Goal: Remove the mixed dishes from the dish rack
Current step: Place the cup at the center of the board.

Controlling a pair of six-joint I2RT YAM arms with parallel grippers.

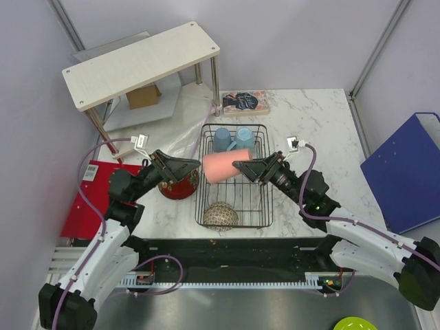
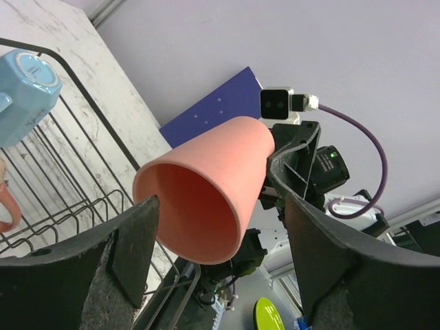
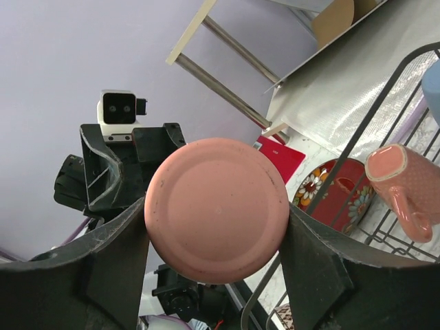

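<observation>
Black right gripper [image 1: 238, 164]: closed on the base end of the salmon-pink tumbler [image 1: 220, 168]. In its wrist view we see both fingers against the round base.
Left gripper [image 1: 200, 165]: jaws wide, one on either side of the tumbler's open mouth. We see a gap on at least one side.
Tumbler: lies level in the air between the two grippers, above the left half of the dish rack [image 1: 234, 126] and clear of its rim.
Inside the rack: first light blue mug [image 1: 223, 139] and second light blue mug [image 1: 244, 136] at the far end. The speckled bowl [image 1: 220, 214] sits in the near left corner, and we find the salmon-pink mug [image 3: 399, 185] on the wires.
Left edge: dark red plate [image 1: 180, 184] on the table [image 1: 316, 130], just outside the rack's left wall and under the left gripper.
Open room: marble runs from the rack's right wall to the blue folder [image 1: 405, 172] at the table's right edge.
Far edge: white shelf [image 1: 144, 62], its right leg close to the rack's far left corner.
</observation>
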